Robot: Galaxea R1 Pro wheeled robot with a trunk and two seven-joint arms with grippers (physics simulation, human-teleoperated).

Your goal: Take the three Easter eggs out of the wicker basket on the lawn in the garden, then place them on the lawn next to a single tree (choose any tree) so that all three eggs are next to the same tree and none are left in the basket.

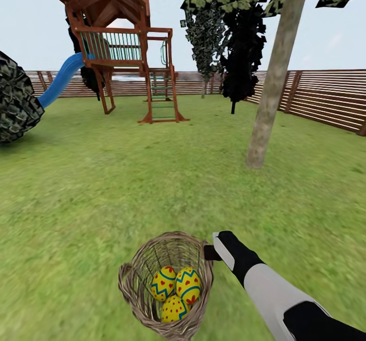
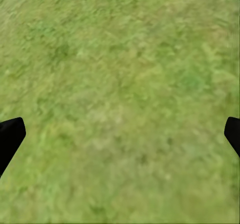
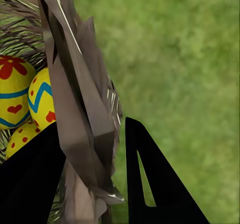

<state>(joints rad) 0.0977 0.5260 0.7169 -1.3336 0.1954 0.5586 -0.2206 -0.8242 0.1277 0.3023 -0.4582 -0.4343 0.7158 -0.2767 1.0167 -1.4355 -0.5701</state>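
Spreading lawn (image 1: 127,178): mottled green grass out to a brown slat fence (image 1: 325,99).
Tree (image 1: 272,82): pale leaning trunk, well beyond the basket.
Wicker basket (image 1: 134,285): tilted above the grass, near the view's lower edge.
Right claw (image 3: 112,169): fingers clamped on the basket's rim, one inside, one outside.
Left claw (image 2: 120,134): fingers wide apart above bare grass.
Three Easter eggs (image 1: 175,287): clustered, touching, inside the basket.
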